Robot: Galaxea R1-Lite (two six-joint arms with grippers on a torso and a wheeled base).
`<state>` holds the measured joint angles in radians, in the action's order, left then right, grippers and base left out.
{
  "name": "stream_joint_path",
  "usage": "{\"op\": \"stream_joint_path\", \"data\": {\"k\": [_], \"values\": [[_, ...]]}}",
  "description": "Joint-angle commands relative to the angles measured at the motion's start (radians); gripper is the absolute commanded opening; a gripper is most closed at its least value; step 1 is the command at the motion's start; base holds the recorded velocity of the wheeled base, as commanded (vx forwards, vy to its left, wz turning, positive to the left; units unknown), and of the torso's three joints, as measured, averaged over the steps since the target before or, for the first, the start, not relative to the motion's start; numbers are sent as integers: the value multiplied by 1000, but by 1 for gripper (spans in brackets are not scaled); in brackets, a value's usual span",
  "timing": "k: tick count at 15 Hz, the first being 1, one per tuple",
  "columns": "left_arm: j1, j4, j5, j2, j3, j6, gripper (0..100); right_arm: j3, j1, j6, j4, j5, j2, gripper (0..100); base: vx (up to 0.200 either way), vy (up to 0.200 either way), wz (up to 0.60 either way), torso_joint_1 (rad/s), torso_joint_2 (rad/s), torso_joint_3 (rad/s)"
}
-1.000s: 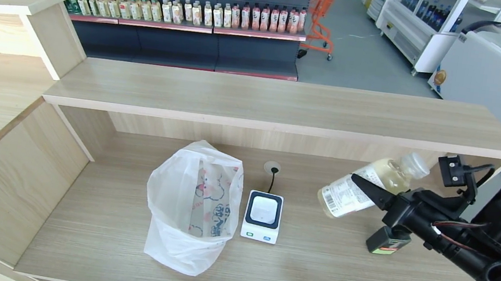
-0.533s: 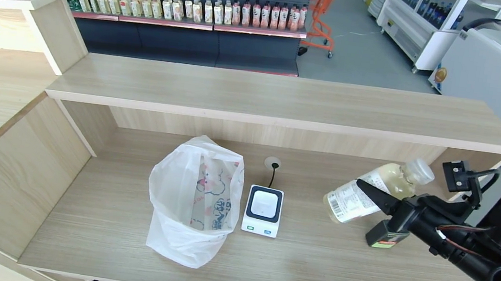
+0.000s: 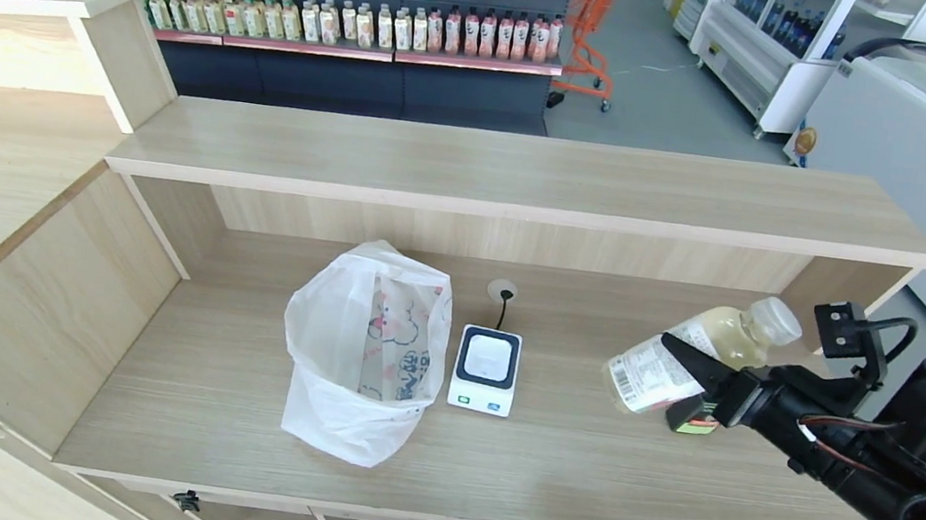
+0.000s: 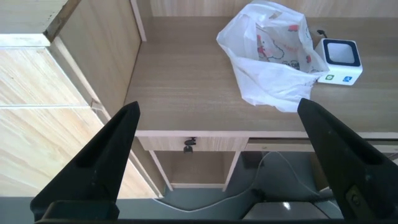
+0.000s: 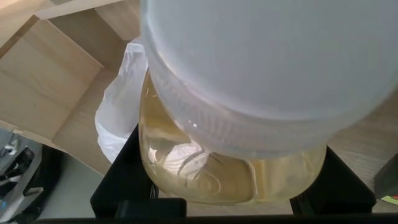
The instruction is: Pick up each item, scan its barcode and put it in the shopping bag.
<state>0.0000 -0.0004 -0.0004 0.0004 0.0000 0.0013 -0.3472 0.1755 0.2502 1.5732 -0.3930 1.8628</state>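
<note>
1. My right end effector (image 3: 681, 371) is clamped on the bottle (image 3: 696, 358), gripping it around the labelled middle. It holds the bottle tilted above the right part of the tabletop (image 3: 578, 472), cap (image 3: 773, 320) pointing back and to the right, base towards the scanner (image 3: 486, 369)
2. From the right wrist camera the bottle (image 5: 236, 124) sits between the two fingers of the right end effector (image 5: 236, 196), with pale yellow liquid filling most of it
3. My left end effector (image 4: 214, 165) hangs off the front edge of the tabletop with its fingers wide apart and nothing between them
4. I'd judge the bottle fairly heavy for its size because it is full. The plastic wall should give a little under pressure and the label looks smooth, so it could twist or slide in the grip if I swing it fast. The mid-body hold looks sensible, near the balance point and away from the narrow neck
5. The barcode (image 3: 625, 387) sits near the base end, facing up and left, while the scanner window faces upward, so I expect to have to roll the bottle over it
6. The shopping bag (image 3: 361, 354) stands just left of the scanner, mouth open. It is thin, soft film, so a heavy bottle should be lowered in, not dropped
7. A small dark pack (image 3: 695, 416) lies on the tabletop below the bottle, not yet picked up
</note>
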Motion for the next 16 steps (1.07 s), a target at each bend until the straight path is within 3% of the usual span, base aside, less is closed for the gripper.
{"op": "stream_joint_path", "data": {"k": [1, 6, 9, 13, 16], "values": [[0, 0, 0, 0, 0, -1, 100, -1, 1, 20, -2, 3, 15, 0, 0, 200, 0, 7, -2, 2], [0, 0, 0, 0, 0, -1, 100, -18, 18, 27, -12, 8, 42, 0, 0, 200, 0, 6, 6, 1], [0, 0, 0, 0, 0, 3, 100, -65, 82, 26, -19, 22, 102, 0, 0, 0, 0, 0, 0, 0], [0, 0, 0, 0, 0, 3, 100, -274, 231, 23, -185, 103, 193, 0, 0, 0, 0, 0, 0, 0], [0, 0, 0, 0, 0, 3, 100, -423, 298, 4, -200, 151, 334, 0, 0, 0, 0, 0, 0, 0]]}}
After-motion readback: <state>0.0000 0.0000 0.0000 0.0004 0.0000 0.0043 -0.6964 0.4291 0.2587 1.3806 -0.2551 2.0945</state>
